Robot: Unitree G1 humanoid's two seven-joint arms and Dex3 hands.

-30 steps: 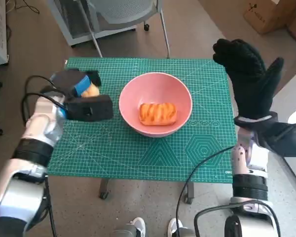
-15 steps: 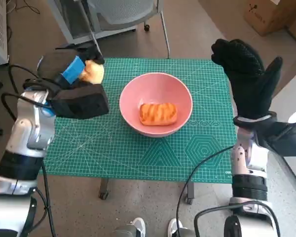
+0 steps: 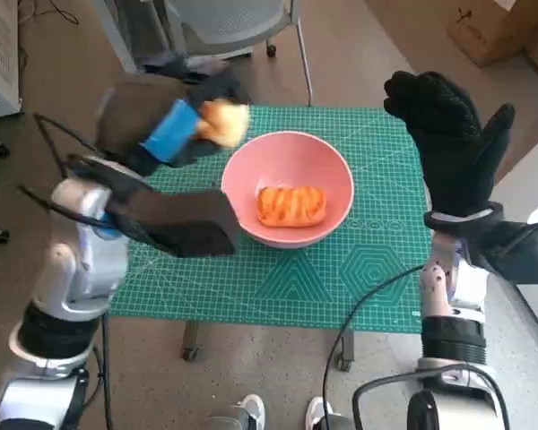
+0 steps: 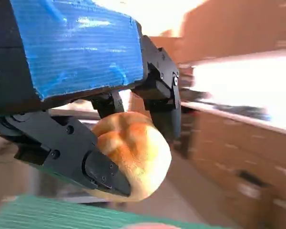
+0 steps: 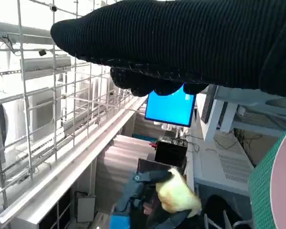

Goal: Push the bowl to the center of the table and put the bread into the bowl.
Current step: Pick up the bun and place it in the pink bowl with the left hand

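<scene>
Bowl status: the pink bowl [image 3: 287, 186] sits on the green cutting mat [image 3: 341, 278], close to the middle of the table as far as we can judge from the head view. We take the push step as done.

Bread, item 1: an orange-glazed loaf [image 3: 290, 205] lies inside the bowl, on its floor, slightly toward the robot's side.

Bread, item 2: a pale round bun [image 3: 224, 121] is in the air, held by the left hand [image 3: 166, 134]. In the left wrist view the black fingers [image 4: 102, 169] clamp the bun [image 4: 133, 152] from 2 sides, so we read this as a firm grasp. In the head view the bun hangs just outside the bowl's far-left rim, above the mat edge, not yet over the bowl's opening. That part of the picture is motion-blurred, so the exact gap to the rim is uncertain.

Right hand [image 3: 448, 143]: raised over the right side of the table, well apart from the bowl, glove fingers spread, holding nothing. The right wrist view shows the same glove [image 5: 181, 43] with nothing in it.

What is left, in our judgement: carry the bun over the bowl's opening, lower it beside the loaf, release. The loaf takes up much of the floor, so the bun may come to rest against it or on the wall.
</scene>
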